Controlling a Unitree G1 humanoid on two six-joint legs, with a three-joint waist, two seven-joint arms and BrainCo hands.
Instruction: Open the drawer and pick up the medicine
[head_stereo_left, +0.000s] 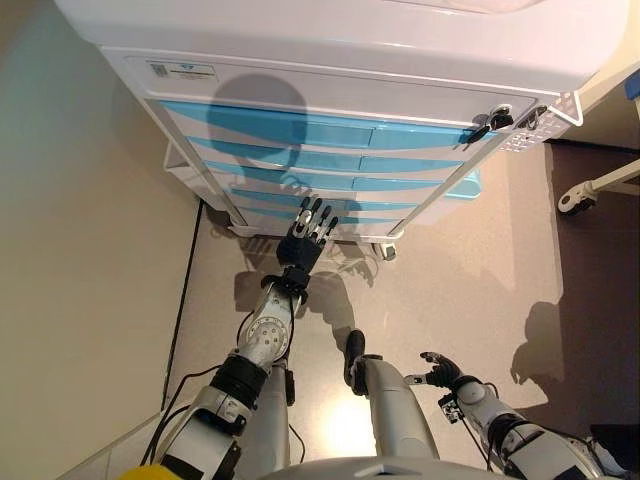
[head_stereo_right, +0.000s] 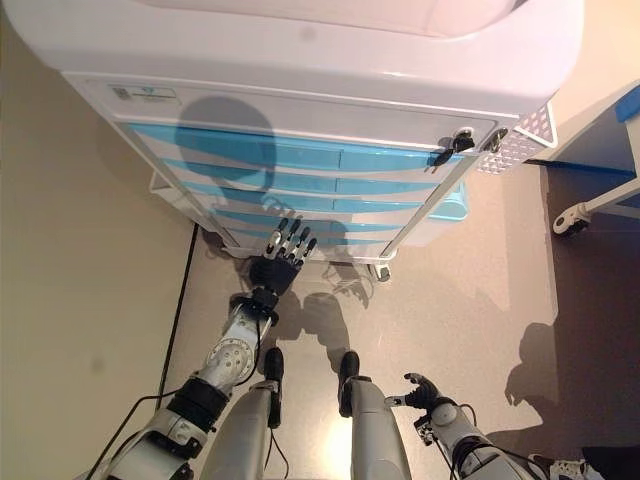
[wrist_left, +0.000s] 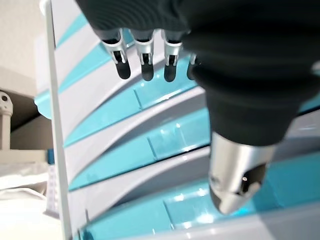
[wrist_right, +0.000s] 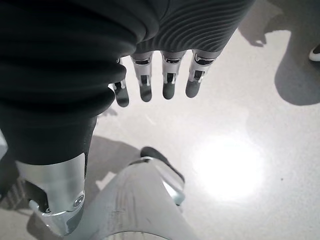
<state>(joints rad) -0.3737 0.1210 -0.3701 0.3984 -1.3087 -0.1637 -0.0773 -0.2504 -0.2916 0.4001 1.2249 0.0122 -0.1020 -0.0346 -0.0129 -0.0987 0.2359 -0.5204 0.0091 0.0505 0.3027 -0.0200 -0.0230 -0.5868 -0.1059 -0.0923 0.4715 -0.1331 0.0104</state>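
On pale floor (head_stereo_left: 470, 260), white cart (head_stereo_left: 330, 40) at 12 o'clock with stiff blue drawers (head_stereo_left: 300, 130) all closed, medicine unseen, probably light inside; left hand (head_stereo_left: 305, 240) spread near lower fronts, best hooked at smooth handle recess; right hand (head_stereo_left: 440, 370) relaxed at 5 o'clock.

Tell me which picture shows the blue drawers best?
The left wrist view shows the blue drawers best: they fill it from very close, all shut, just past the open left hand. Both eye views show the whole stack from above, smaller. The right wrist view shows only floor, my own leg and foot, and the idle right hand.
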